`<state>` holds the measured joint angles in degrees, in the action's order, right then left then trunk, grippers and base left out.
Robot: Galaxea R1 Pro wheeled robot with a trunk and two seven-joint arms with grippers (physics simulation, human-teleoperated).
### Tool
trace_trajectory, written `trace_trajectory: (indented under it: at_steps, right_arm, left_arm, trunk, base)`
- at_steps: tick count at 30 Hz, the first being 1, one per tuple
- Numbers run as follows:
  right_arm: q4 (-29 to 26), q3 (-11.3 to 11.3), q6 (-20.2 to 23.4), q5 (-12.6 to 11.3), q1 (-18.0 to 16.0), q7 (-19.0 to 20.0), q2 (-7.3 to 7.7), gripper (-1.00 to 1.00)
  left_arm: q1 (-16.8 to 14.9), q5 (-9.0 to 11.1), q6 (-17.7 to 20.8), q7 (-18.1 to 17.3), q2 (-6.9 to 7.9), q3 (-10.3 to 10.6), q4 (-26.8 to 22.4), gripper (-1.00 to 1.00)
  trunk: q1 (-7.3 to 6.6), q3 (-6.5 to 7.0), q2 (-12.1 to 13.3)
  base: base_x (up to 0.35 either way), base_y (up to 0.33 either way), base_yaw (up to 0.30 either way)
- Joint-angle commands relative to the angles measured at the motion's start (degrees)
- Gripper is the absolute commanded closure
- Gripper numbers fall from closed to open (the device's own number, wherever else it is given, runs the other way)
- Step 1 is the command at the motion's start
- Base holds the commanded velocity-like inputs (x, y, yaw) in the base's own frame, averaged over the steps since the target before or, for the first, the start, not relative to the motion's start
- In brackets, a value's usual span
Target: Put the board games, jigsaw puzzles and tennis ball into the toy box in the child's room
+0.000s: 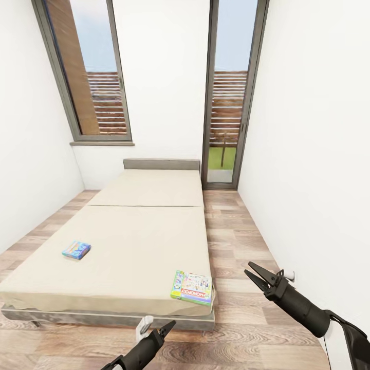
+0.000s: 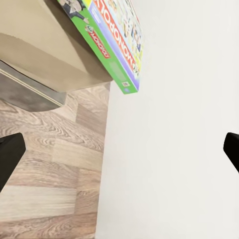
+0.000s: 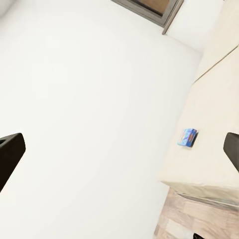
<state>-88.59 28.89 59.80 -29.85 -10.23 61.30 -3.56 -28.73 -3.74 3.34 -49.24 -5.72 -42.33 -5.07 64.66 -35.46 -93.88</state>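
Observation:
Two board games lie on the beige bed point(image 1: 139, 241). The Monopoly box point(image 1: 191, 288) sits at the near right corner, slightly over the edge, and also appears in the left wrist view point(image 2: 117, 35). The small blue box point(image 1: 76, 250) rests near the left side of the mattress and is seen from afar in the right wrist view point(image 3: 188, 137). My left gripper point(image 1: 165, 327) hovers open and empty just below the bed's foot. My right gripper point(image 1: 248, 268) is open and empty over the floor, right of the Monopoly box. The table, toy box, jigsaw puzzles and tennis ball are out of view.
A strip of wood-plank floor point(image 1: 231, 241) runs between the bed and the white right wall point(image 1: 318, 180). A tall glass door point(image 1: 228, 103) stands at the far end and a window point(image 1: 87, 72) at the far left. The grey headboard point(image 1: 161, 164) meets the back wall.

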Motion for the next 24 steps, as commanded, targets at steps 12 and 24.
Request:
trace_trajectory:
  at_steps: [12,24]
  right_arm:
    - [0.0,0.1,0.2,0.2,-0.1,0.3,-0.05,-1.00]
    - [0.0,0.1,0.2,0.2,-0.1,0.3,-0.05,-1.00]
  left_arm:
    - [0.0,-0.3,0.5,-0.5,-0.08,-0.5,-0.1,-1.00]
    - [0.0,-0.3,0.6,-0.8,-0.08,-0.5,-0.1,-1.00]
  trunk:
    - [0.65,-0.59,-1.2]
    - [2.19,-1.85,-4.0]
  base:
    - [0.000,0.000,0.000]
    - [0.000,0.000,0.000]
